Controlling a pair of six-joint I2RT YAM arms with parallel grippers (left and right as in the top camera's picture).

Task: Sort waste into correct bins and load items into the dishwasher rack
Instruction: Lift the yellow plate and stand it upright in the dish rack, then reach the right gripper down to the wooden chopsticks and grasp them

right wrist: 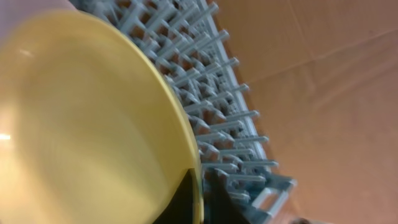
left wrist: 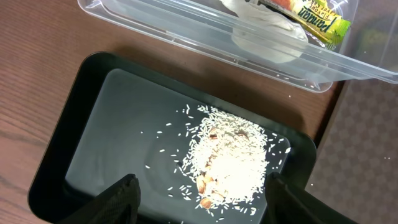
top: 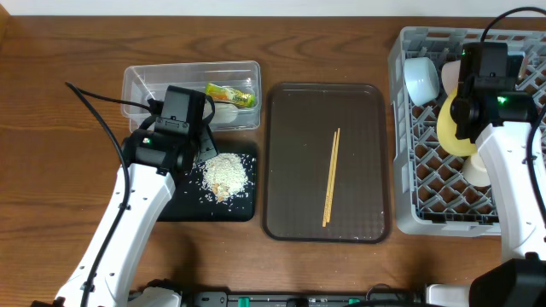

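Note:
My right gripper point(top: 467, 115) is shut on the rim of the yellow plate point(top: 454, 128) and holds it on edge over the grey dishwasher rack point(top: 426, 200); the plate point(right wrist: 81, 124) fills the right wrist view, the jaws point(right wrist: 202, 199) pinching its edge. A white bowl point(top: 422, 78) stands in the rack's far left corner. My left gripper point(left wrist: 202, 199) is open and empty above the black tray point(top: 175, 205), which holds the rice heap point(top: 226, 175). The snack wrapper point(top: 232, 95) lies in the clear tub point(top: 141, 81). The chopsticks point(top: 331, 175) lie on the brown tray.
The dark brown serving tray point(top: 286, 213) sits between the black tray and the rack. A pale round item point(top: 476, 170) lies in the rack beside my right arm. The left arm's cable loops over the table at the left.

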